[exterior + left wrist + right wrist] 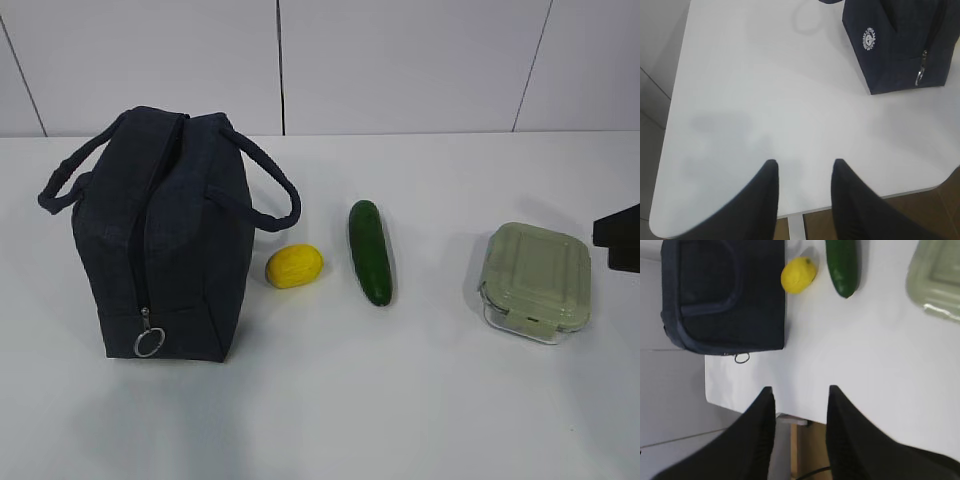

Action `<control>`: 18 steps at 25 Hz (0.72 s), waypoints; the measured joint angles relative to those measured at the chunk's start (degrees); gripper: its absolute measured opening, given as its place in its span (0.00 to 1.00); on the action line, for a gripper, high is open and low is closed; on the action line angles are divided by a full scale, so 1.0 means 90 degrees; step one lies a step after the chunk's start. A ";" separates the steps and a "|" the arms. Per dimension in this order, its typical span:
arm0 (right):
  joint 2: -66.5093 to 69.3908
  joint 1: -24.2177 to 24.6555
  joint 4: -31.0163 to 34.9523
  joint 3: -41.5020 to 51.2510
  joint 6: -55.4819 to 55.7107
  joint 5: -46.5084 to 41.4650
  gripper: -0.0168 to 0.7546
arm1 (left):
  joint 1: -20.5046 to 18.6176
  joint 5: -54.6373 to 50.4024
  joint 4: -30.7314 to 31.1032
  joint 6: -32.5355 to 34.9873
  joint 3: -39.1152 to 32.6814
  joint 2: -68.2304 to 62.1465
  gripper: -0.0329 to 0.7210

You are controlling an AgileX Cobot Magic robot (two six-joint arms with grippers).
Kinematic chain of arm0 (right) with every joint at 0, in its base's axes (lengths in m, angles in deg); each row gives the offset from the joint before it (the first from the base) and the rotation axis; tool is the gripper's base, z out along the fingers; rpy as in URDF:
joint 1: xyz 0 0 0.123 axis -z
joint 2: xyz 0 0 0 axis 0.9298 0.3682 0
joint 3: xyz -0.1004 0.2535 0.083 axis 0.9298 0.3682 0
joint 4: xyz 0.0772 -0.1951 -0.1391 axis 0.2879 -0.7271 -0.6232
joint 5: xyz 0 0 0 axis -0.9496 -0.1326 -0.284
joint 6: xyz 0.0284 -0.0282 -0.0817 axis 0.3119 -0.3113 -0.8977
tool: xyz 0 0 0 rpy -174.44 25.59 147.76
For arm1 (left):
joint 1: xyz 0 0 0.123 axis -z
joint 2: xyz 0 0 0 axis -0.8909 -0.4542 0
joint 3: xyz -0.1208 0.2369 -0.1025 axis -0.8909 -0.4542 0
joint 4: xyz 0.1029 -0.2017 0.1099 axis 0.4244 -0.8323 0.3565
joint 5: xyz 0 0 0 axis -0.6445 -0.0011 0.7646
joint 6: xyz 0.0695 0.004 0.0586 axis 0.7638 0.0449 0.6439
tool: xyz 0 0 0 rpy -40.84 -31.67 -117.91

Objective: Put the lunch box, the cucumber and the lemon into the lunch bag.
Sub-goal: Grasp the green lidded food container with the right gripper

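Note:
The navy lunch bag [160, 240] stands upright at the left, zipped, with its silver ring pull [148, 343] low on the front. It also shows in the left wrist view [900, 45] and the right wrist view [722, 295]. The yellow lemon [293, 266] lies right of the bag, the dark green cucumber [370, 251] beside it, and the sage-lidded lunch box [536, 277] further right. The right wrist view shows the lemon [798, 274], the cucumber [842, 264] and a corner of the lunch box [936, 280]. My left gripper [803, 165] is open and empty over bare table. My right gripper [799, 391] is open and empty above the table's edge.
The white table [330, 400] meets a white panelled wall [400, 60] at the back. A dark part of the right arm [620, 240] shows at the right edge. The table's edge and the floor below show in both wrist views.

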 joint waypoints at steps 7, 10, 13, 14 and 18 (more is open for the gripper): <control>0.0580 0.0846 -0.0321 0.0000 -0.0548 -0.0031 0.34 | 0.0000 0.0000 0.0011 -0.0010 0.0000 0.0000 0.36; 0.0836 0.1058 -0.0452 0.0000 -0.0593 -0.0031 0.34 | 0.0000 0.0000 0.0011 -0.0010 0.0000 0.0000 0.36; 0.0924 0.1135 -0.0763 -0.0004 -0.0616 -0.0031 0.34 | 0.0000 0.0000 0.0011 -0.0010 0.0000 0.0000 0.36; 0.0936 0.1135 -0.0827 -0.0004 -0.0616 -0.0031 0.34 | 0.0000 0.0000 0.0011 -0.0010 0.0000 0.0000 0.36; 0.0936 0.1135 -0.0882 -0.0004 -0.0627 -0.0031 0.34 | 0.0000 0.0000 0.0011 -0.0010 0.0000 0.0000 0.36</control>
